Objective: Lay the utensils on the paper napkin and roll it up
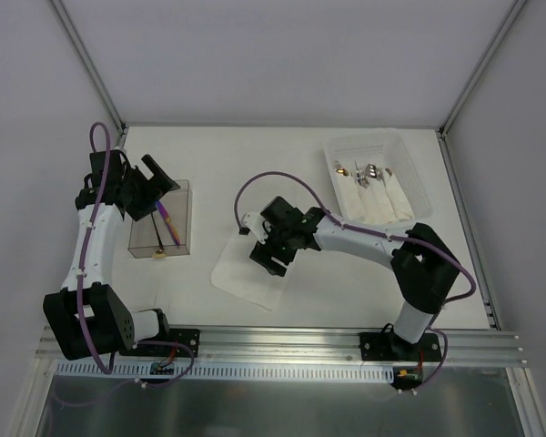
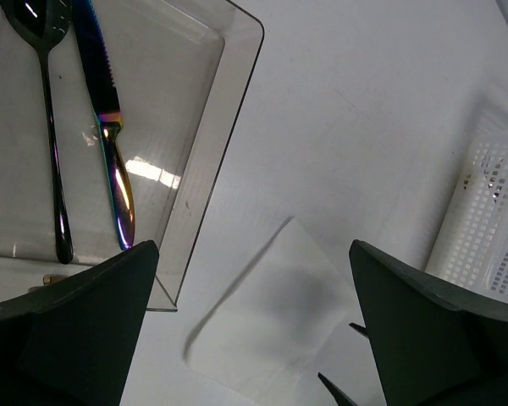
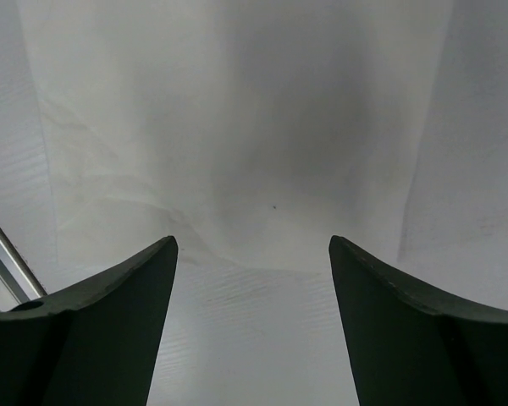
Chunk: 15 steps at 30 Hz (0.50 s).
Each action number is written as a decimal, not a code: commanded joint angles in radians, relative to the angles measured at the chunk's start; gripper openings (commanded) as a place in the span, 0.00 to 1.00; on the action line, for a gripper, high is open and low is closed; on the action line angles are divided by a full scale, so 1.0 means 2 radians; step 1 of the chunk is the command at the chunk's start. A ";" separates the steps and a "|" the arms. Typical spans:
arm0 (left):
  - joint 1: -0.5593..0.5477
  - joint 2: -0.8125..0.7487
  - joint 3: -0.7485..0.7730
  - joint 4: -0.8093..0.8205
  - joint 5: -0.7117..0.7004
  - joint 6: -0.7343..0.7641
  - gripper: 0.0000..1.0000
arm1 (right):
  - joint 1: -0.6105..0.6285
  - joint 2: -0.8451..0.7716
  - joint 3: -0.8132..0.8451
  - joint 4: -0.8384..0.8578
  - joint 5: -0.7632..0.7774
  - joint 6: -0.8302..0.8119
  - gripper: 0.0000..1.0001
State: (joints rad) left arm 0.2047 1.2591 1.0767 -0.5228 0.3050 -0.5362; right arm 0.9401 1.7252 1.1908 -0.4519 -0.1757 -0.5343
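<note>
The right gripper (image 3: 252,244), jaws wide, hangs over the paper napkin (image 3: 237,127); the utensils (image 2: 110,152) lie beyond the left gripper (image 2: 254,249) (likewise agape).

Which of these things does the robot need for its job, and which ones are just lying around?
For the job:
- black spoon
- rainbow knife
- white napkin

Just lying about:
- clear box, which only holds the spoon and knife
- white basket
- silver and gold cutlery in the basket
- rolled napkins in the basket
</note>
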 commanded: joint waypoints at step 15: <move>0.013 -0.013 -0.008 -0.006 0.006 -0.025 0.99 | 0.025 0.108 0.057 0.109 0.157 0.066 0.64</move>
State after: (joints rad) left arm 0.2180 1.2583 1.0687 -0.5228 0.3141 -0.5655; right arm 0.9859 1.9369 1.3014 -0.3229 -0.0063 -0.4419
